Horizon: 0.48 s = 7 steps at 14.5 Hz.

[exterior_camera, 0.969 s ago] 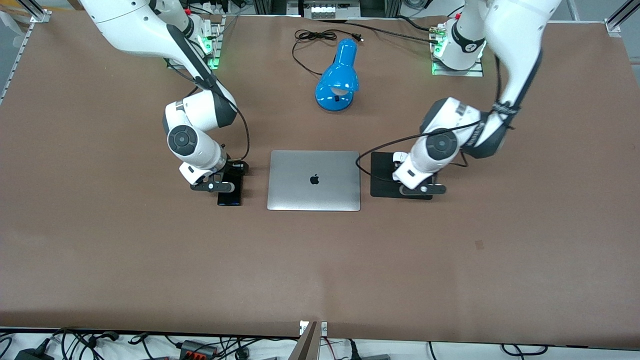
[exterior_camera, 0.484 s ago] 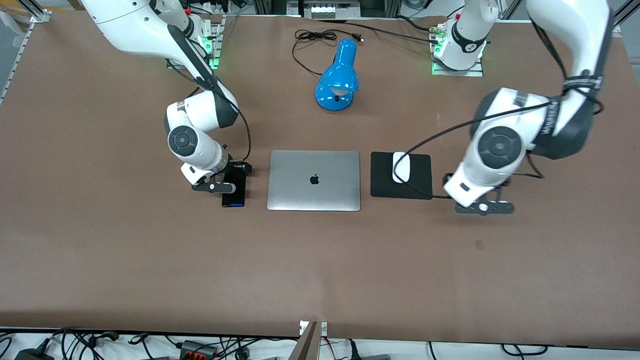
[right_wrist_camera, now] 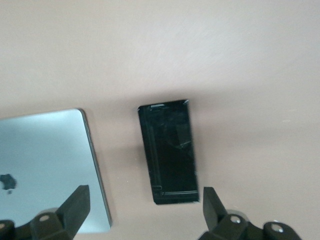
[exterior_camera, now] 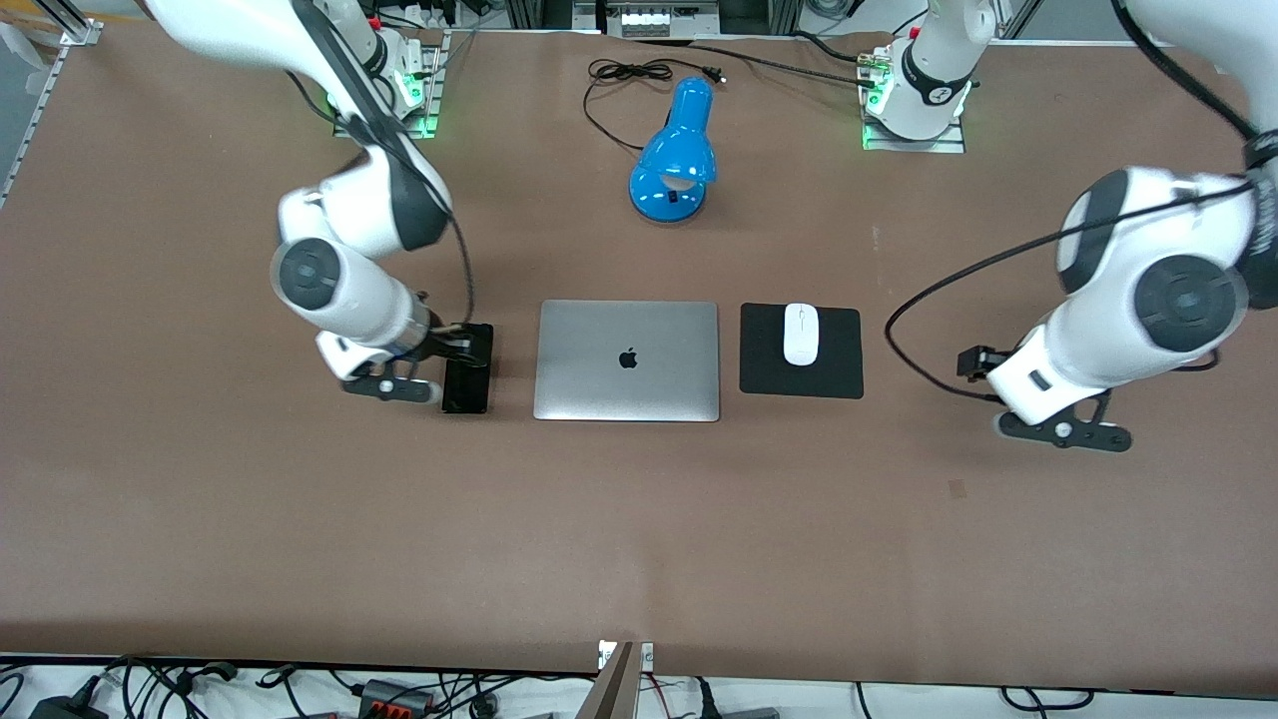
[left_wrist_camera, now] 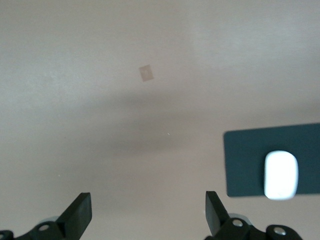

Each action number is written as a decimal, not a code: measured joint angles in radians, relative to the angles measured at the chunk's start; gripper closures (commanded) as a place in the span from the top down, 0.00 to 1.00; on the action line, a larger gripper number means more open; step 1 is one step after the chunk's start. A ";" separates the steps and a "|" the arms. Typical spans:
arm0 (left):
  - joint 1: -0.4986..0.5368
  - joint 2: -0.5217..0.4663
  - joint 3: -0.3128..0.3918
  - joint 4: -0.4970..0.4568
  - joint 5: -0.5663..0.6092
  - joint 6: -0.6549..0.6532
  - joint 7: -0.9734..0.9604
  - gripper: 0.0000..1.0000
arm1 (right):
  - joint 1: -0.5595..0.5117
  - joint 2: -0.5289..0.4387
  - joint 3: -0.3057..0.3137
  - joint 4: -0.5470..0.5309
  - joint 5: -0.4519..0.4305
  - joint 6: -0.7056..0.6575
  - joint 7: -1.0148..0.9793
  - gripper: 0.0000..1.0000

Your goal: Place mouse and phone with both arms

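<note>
The white mouse (exterior_camera: 801, 334) lies on the black square pad (exterior_camera: 834, 374) beside the laptop; it also shows in the left wrist view (left_wrist_camera: 281, 175). My left gripper (exterior_camera: 974, 361) is open and empty, over bare table toward the left arm's end from the pad; its jaws stand wide apart in the left wrist view (left_wrist_camera: 148, 212). The black phone (exterior_camera: 467, 382) lies flat on the table beside the laptop, toward the right arm's end. My right gripper (exterior_camera: 461, 345) is open and empty well above the phone (right_wrist_camera: 169, 150), not touching it (right_wrist_camera: 145, 206).
A closed silver laptop (exterior_camera: 627, 359) lies between the phone and the pad. A blue desk lamp (exterior_camera: 674, 155) with a black cable lies farther from the front camera, between the two arm bases. A small mark (exterior_camera: 957, 488) is on the brown table top.
My left gripper has left the mouse on the pad and moved off toward the left arm's end. My right gripper has let go of the phone and drawn back a little.
</note>
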 measured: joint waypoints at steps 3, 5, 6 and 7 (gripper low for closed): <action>0.002 -0.016 -0.002 0.141 -0.019 -0.090 0.039 1.00 | -0.098 -0.089 -0.005 0.007 0.000 -0.068 -0.089 1.00; 0.015 -0.016 -0.001 0.203 -0.028 -0.111 0.098 1.00 | -0.189 -0.142 -0.008 0.013 0.000 -0.170 -0.192 1.00; 0.025 -0.015 -0.001 0.212 -0.032 -0.113 0.118 1.00 | -0.231 -0.168 -0.008 0.016 0.000 -0.230 -0.230 1.00; 0.036 -0.011 0.000 0.215 -0.035 -0.113 0.130 1.00 | -0.266 -0.199 -0.009 0.020 0.000 -0.285 -0.261 1.00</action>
